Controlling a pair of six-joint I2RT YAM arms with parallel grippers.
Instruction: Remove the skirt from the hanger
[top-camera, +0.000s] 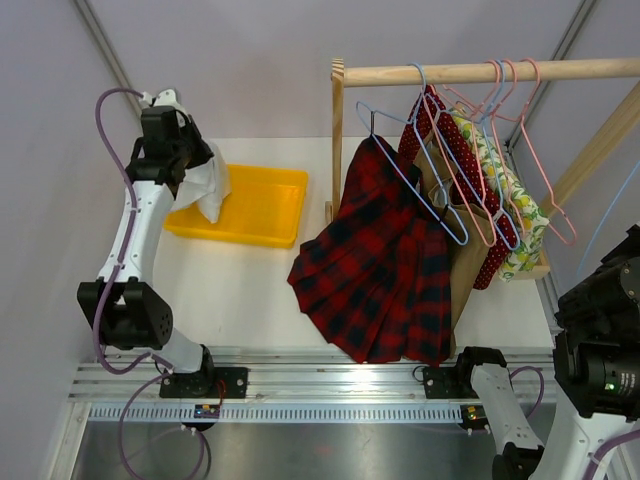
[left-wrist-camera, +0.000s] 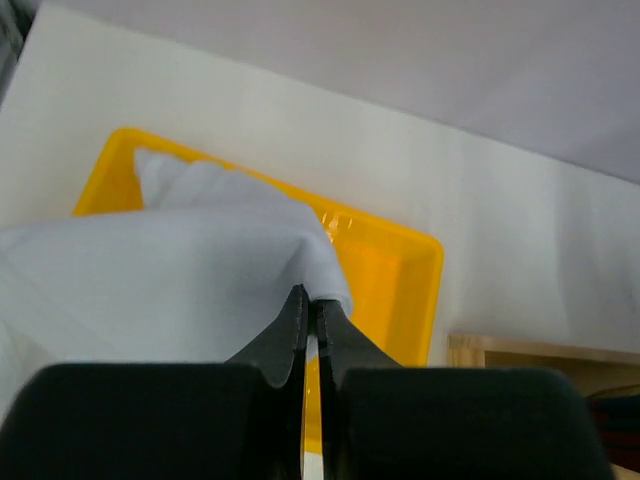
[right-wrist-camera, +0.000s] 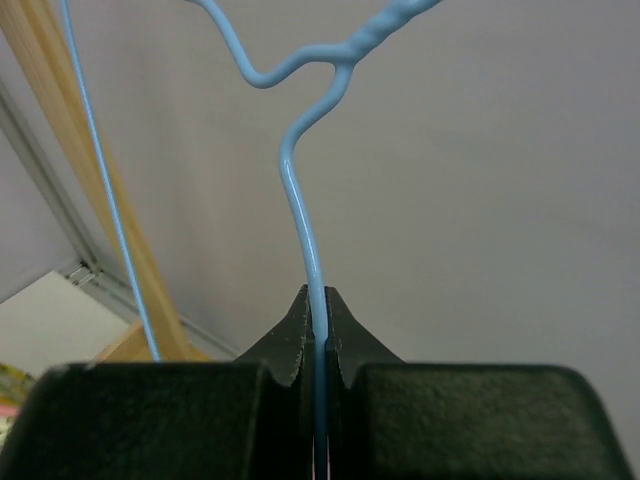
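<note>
The red and dark tartan skirt (top-camera: 380, 260) hangs on a pale-blue wire hanger (top-camera: 425, 170) hooked over the wooden rod (top-camera: 480, 72); its hem rests near the table's front edge. My left gripper (left-wrist-camera: 312, 300) is shut on a white cloth (left-wrist-camera: 150, 270) and holds it over the yellow tray; in the top view it (top-camera: 200, 160) is far left of the skirt. My right gripper (right-wrist-camera: 317, 300) is shut on the wire of another pale-blue hanger (right-wrist-camera: 300, 200), whose twisted neck shows above. The right fingers are out of the top view.
A yellow tray (top-camera: 270, 205) lies back left of the skirt. On the rod also hang a red white-dotted garment (top-camera: 470, 150), a lemon-print garment (top-camera: 515, 210) and pink wire hangers (top-camera: 545, 180). The rack's slanted wooden brace (top-camera: 600, 140) stands at the right.
</note>
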